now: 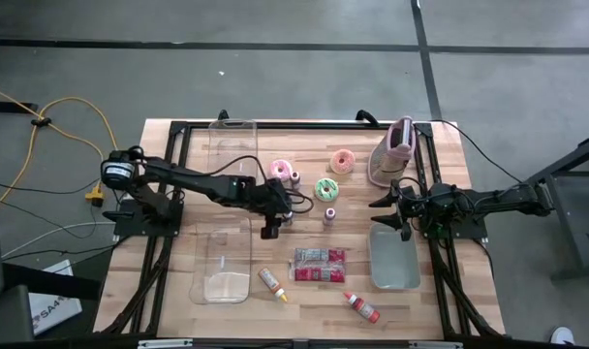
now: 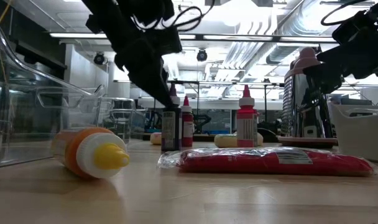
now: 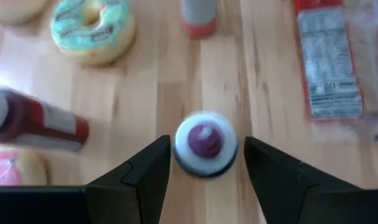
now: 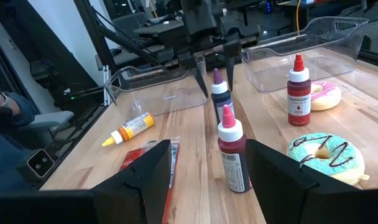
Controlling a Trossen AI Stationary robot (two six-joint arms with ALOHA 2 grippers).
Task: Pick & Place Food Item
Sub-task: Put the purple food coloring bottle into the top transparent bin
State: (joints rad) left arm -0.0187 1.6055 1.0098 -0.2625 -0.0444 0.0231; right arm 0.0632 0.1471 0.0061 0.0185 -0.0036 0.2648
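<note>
Left wrist view — purple-capped bottle between fingers of open left pincer, untouched.

Lab: exposed ceiling ducts, concrete floor

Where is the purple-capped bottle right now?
The purple-capped bottle stands upright mid-table in the high view, directly beneath the open left gripper, beside the green donut.
</note>
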